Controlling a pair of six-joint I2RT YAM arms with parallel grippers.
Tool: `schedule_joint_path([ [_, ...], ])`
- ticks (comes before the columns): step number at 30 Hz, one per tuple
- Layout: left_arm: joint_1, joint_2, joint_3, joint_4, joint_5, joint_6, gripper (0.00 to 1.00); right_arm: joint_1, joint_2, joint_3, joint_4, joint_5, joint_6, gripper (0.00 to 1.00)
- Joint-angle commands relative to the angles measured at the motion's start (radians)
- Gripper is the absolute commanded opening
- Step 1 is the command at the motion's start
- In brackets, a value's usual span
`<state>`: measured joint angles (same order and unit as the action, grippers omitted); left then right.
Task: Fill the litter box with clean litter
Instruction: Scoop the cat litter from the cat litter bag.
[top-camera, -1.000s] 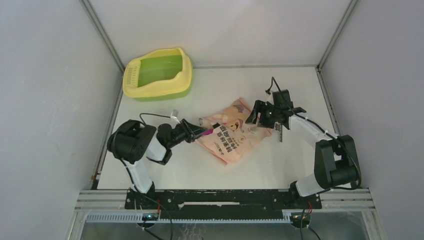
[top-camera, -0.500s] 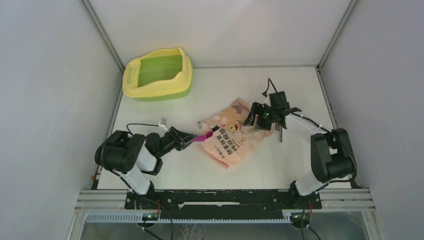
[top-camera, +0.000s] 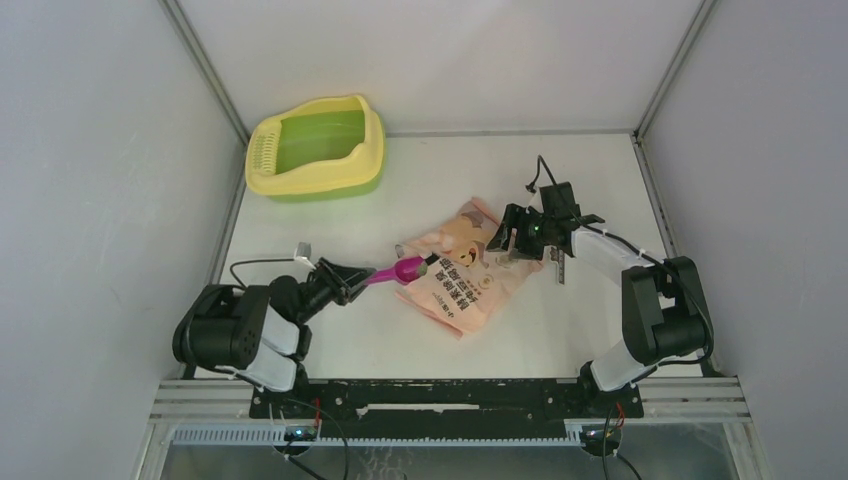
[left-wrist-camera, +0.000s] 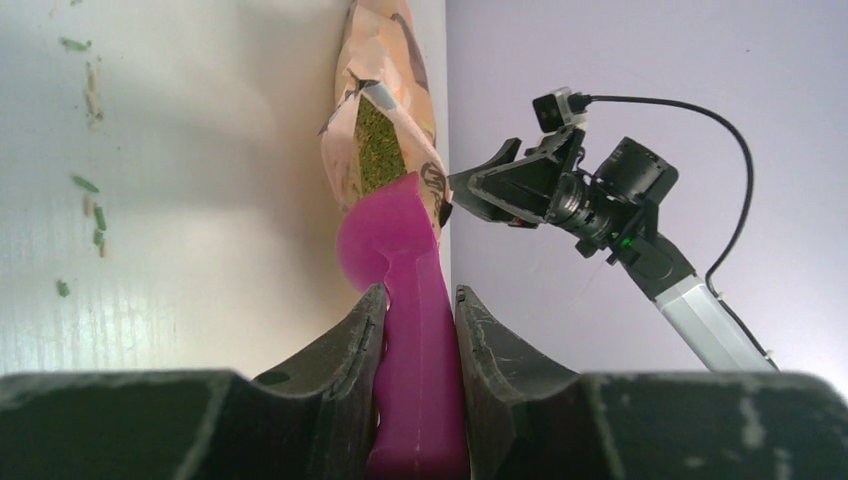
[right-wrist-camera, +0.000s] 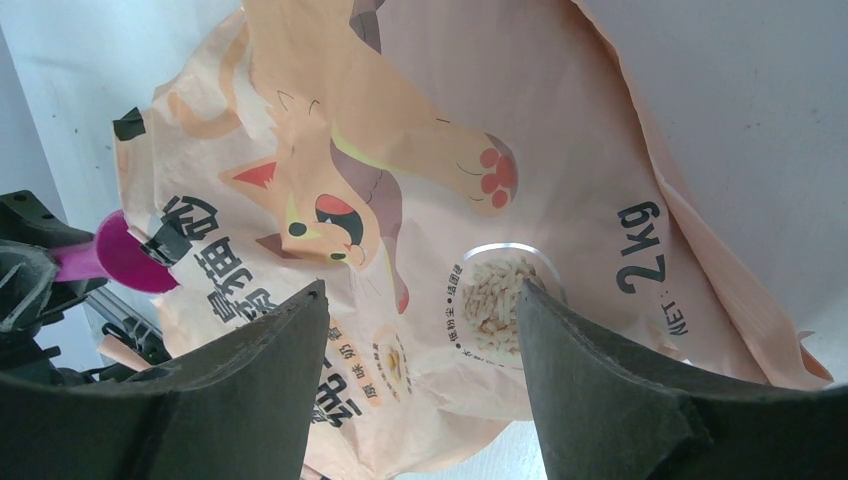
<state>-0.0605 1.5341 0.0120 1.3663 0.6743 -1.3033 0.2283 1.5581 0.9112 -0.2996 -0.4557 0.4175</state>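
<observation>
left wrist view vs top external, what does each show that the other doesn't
Only the left wrist view: green litter inside the torn mouth of the bag, stray granules on the table, and, up close, the left gripper pinching the handle of the magenta scoop.
Only the top external view: the litter box in the far left corner, apart from the bag, and both arms whole.
Both: the scoop's bowl at the bag's mouth, the bag itself, and the right gripper, jaws open, at the bag's other end.
</observation>
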Motion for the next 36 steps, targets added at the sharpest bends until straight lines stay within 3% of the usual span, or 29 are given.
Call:
schedule_joint_path([
  [1, 0.047, -0.083, -0.039, 0.067, 0.069, -0.058, 0.00, -0.007, -0.019, 0.014, 0.020, -0.011, 0.001, 0.75],
  [7, 0.055, -0.168, -0.021, 0.051, 0.084, -0.118, 0.00, -0.010, -0.020, 0.019, 0.022, -0.016, 0.004, 0.75],
  [15, 0.054, -0.167, 0.020, 0.053, 0.081, -0.156, 0.00, -0.014, -0.022, 0.020, 0.019, -0.017, 0.004, 0.76],
  [27, 0.046, 0.051, 0.075, 0.081, 0.020, -0.128, 0.00, -0.031, -0.016, 0.020, 0.019, -0.023, 0.007, 0.75],
  [34, 0.057, 0.090, 0.061, 0.089, -0.015, -0.139, 0.00, -0.032, -0.015, 0.020, 0.022, -0.029, 0.005, 0.75],
  [36, 0.108, 0.081, 0.039, 0.092, -0.007, -0.134, 0.00, -0.036, -0.014, 0.020, 0.019, -0.028, 0.003, 0.76],
])
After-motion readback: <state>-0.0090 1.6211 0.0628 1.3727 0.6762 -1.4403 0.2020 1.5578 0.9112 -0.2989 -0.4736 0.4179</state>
